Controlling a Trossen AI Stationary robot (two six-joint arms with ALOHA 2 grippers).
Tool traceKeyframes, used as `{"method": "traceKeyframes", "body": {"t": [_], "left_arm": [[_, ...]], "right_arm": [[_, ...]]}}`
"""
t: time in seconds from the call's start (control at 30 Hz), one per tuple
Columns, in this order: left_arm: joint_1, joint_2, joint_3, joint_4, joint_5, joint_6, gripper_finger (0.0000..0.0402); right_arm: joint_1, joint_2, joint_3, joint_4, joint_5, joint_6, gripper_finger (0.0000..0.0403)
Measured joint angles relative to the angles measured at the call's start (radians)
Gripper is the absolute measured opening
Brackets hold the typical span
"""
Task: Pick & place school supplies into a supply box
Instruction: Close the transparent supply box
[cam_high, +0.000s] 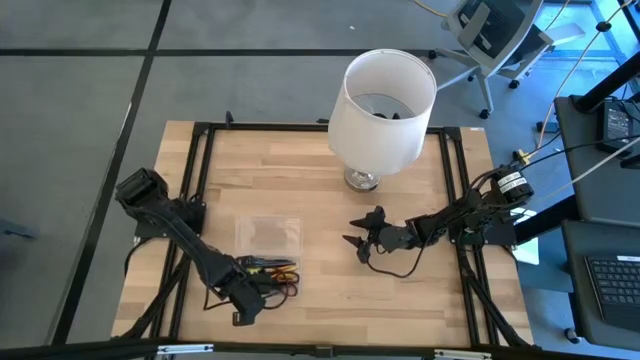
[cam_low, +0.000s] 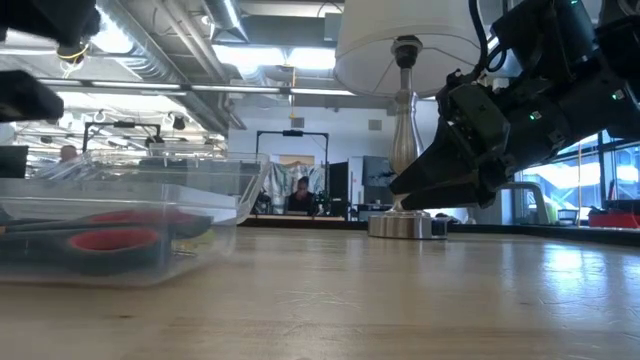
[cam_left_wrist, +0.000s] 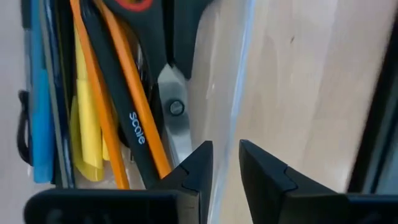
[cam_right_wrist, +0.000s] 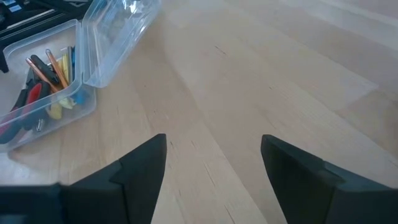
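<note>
In the supply box (cam_right_wrist: 43, 93): one scissors (cam_left_wrist: 171, 93), two orange pencils (cam_left_wrist: 134, 115) | left gripper (cam_left_wrist: 224, 168) fingers slightly parted, straddling box wall | right gripper (cam_right_wrist: 214, 165) wide open, empty, mid-table

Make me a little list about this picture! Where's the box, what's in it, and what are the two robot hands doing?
supply box: clear plastic box near the table's front left, lid open
inside: orange pencils, scissors, something yellow and something blue
left gripper: right at the box's wall, fingers slightly apart, one each side of it
right gripper: open, empty, over bare table near the middle
lamp: white shade, at the table's back
</note>
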Motion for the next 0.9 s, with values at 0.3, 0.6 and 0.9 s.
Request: {"method": "traceKeyframes", "body": {"t": [0.3, 0.6, 0.9], "left_arm": [[0.0, 0.028, 0.0, -0.002, -0.01, -0.01, 0.0031], [0.001, 0.028, 0.0, 0.0, -0.097, 0.118, 0.0004], [0.023, 0.062, 0.002, 0.106, -0.136, 0.324, 0.0003]], "right_arm": [[0.0, 0.0, 0.0, 0.01, 0.0, 0.003, 0.0265], [-0.024, 0.001, 0.015, 0.089, -0.008, -0.02, 0.0265], [-0.05, 0.001, 0.144, -0.118, -0.052, -0.248, 0.0265]]}}
